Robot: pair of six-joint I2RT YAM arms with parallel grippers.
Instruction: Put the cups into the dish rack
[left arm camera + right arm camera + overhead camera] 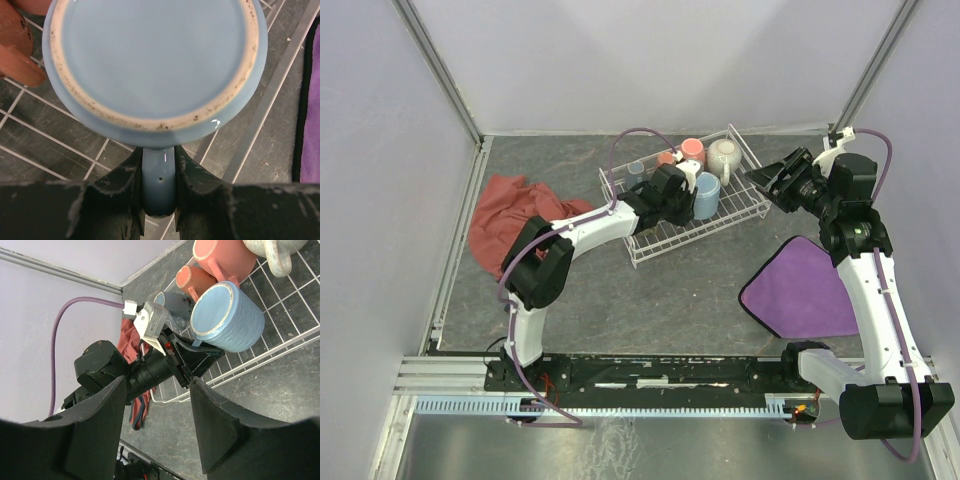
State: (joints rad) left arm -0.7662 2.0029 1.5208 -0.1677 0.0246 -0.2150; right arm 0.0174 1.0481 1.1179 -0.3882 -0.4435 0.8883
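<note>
Top view: the left gripper reaches into the rack and holds the blue mug near its middle. 4 more mugs sit along the far side: the grey mug, orange mug, salmon mug and cream mug. The right gripper hangs just beside the rack's right end. A red cloth lies left of the rack, a purple cloth to its right.

Left wrist: the fingers pinch the blue mug's handle in a narrow grip. The mug's base faces the camera, over the rack wires.

Right wrist: the right gripper stands wide with nothing between its fingers. Beyond it, the left gripper holds the blue mug inside the rack. Whether the mug rests on the wires cannot be told.
</note>
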